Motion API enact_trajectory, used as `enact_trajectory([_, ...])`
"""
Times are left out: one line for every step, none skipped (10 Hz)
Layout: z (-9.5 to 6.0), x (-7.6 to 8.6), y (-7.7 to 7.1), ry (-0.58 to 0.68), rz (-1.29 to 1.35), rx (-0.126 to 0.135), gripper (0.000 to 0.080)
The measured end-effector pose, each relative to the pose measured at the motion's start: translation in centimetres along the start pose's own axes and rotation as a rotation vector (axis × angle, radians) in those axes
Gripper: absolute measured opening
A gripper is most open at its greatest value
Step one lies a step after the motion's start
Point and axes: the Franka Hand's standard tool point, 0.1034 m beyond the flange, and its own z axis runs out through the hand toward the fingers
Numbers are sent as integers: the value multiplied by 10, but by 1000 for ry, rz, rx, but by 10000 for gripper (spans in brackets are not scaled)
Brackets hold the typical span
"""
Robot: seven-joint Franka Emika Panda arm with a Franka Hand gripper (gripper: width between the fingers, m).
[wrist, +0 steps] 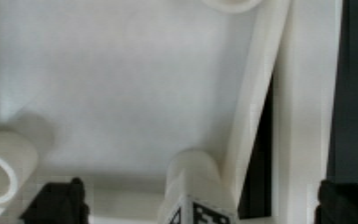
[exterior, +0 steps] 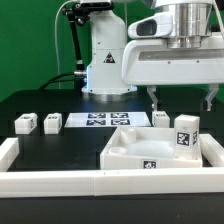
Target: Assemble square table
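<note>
The pincer [exterior: 182, 104] hangs with its two fingers wide apart and nothing held between them. It is poised above the near edge of the square slab [exterior: 128, 150], toward the exterior view's right, and well clear of the slab's surface. In the wrist view the dark fingertips [wrist: 60, 200] straddle the slab's raised rim [wrist: 286, 90], with the white inner floor on one side and a strip of dark table on the other.

The slab lies flat on the black table [exterior: 60, 140], its front edge against the low barrier wall [exterior: 60, 181]. A leg block [exterior: 186, 131] stands upright at the slab's near corner on the exterior view's right, below the pincer. A second leg block [exterior: 161, 118] sits just behind the slab. The marker board [exterior: 100, 121] lies further to the exterior view's left. Beyond it a third leg block [exterior: 52, 122] and a fourth leg block [exterior: 24, 123] stand side by side, well apart from the pincer.
</note>
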Motion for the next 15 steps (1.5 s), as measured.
enact_trajectory([3, -7, 0, -3, -30, 1, 649])
enact_trajectory([4, -17, 1, 4, -33, 3, 649])
enact_trajectory([5, -28, 0, 9, -23, 5, 649])
enact_trajectory([7, -41, -3, 9, 11, 6, 649])
enact_trajectory([7, -43, -2, 6, 0, 5, 649])
enact_trajectory([8, -47, -1, 5, -1, 4, 649])
enact_trajectory([9, -52, -1, -2, -3, 3, 649])
enact_trajectory([10, -59, 0, -9, -6, 1, 649])
enact_trajectory([12, -65, 1, -16, -8, 0, 649])
enact_trajectory([15, -72, 2, -8, -21, -2, 649])
enact_trajectory([18, -82, 4, -8, -38, -3, 649])
enact_trajectory([19, -89, 4, -12, -44, -3, 649])
enact_trajectory([19, -98, 3, -12, -51, -1, 649])
enact_trajectory([19, -105, 2, -10, -57, 1, 649])
enact_trajectory([20, -112, 3, -7, -58, 1, 649])
